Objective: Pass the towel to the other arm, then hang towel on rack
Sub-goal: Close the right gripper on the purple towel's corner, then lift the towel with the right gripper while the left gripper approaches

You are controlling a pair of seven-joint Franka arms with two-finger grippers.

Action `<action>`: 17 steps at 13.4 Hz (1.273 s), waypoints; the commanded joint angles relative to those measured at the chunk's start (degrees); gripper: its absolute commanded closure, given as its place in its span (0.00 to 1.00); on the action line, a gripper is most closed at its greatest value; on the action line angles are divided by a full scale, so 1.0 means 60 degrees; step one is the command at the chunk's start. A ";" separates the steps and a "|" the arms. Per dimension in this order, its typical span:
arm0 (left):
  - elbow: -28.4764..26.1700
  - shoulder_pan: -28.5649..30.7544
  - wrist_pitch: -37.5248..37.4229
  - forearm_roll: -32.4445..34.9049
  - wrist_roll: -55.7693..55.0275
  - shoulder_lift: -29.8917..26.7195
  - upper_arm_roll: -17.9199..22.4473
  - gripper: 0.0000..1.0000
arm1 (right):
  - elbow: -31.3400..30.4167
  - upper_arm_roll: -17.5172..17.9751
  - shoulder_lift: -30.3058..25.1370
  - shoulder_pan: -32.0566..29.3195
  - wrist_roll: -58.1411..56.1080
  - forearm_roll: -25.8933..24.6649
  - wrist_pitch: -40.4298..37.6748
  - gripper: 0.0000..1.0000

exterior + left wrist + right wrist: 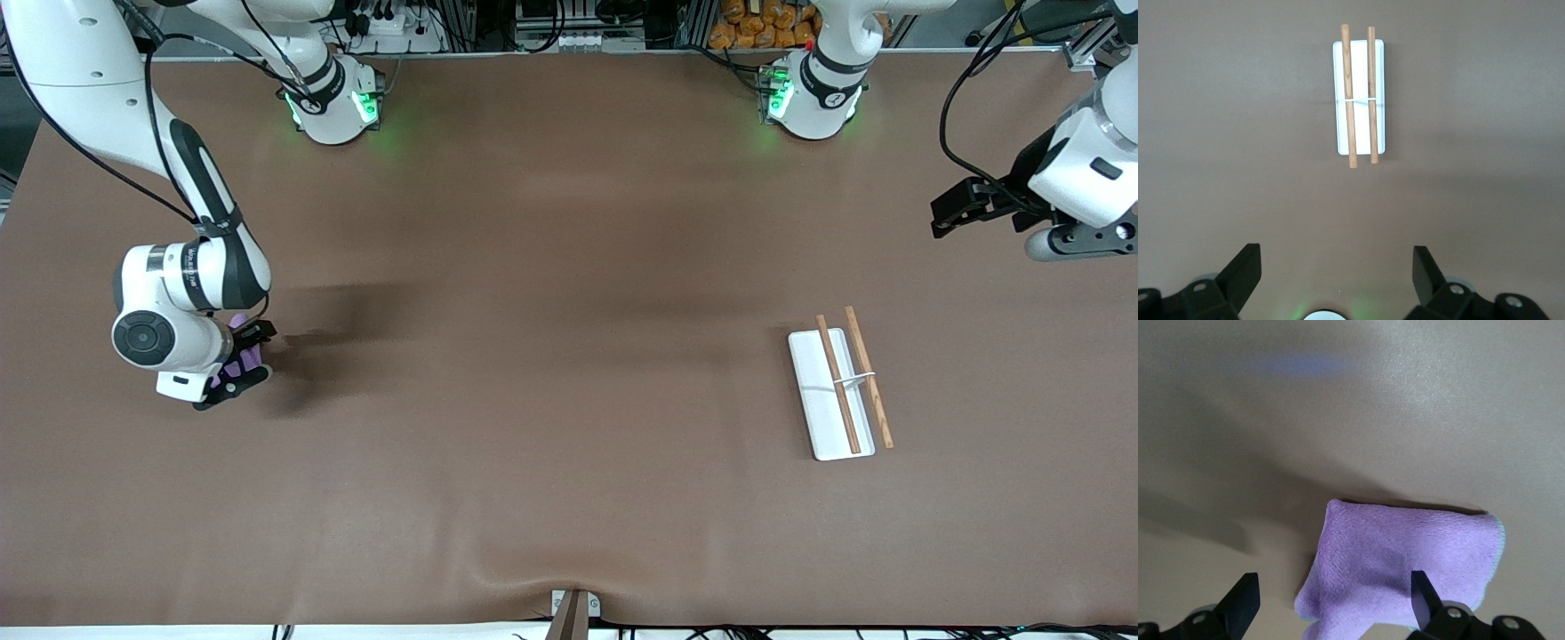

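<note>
The purple towel (236, 322) lies folded on the brown table at the right arm's end. It fills the lower part of the right wrist view (1405, 560). My right gripper (243, 363) is down over it, open, with one finger left of the cloth (1335, 590) and the other over it. The arm's wrist hides most of the towel in the front view. The rack (831, 396), a white base with two wooden rods, lies toward the left arm's end. My left gripper (956, 209) hangs open and empty in the air above the table, looking at the rack (1358, 100); its fingers (1245, 267) stand wide apart.
The brown cloth covers the whole table (551, 356). A small bracket (573, 609) sits at the table edge nearest the front camera. The arm bases (333, 102) stand along the edge farthest from it.
</note>
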 commanded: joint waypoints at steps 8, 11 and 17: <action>0.0318 0.0019 -0.1253 -0.0190 -0.0793 -0.0146 -0.0553 0.00 | -0.0264 0.0062 -0.0323 -0.0487 0.0089 -0.0139 -0.0017 1.00; 0.0363 0.0107 -0.1679 -0.0131 -0.0898 -0.0219 -0.0422 0.00 | -0.0118 0.0076 -0.0571 -0.0472 0.0104 -0.0008 -0.0382 1.00; 0.0378 0.0210 -0.1841 0.0850 -0.0679 -0.0526 -0.0509 0.00 | 0.0701 0.0150 -0.1596 -0.0370 0.0104 0.0796 -0.1992 1.00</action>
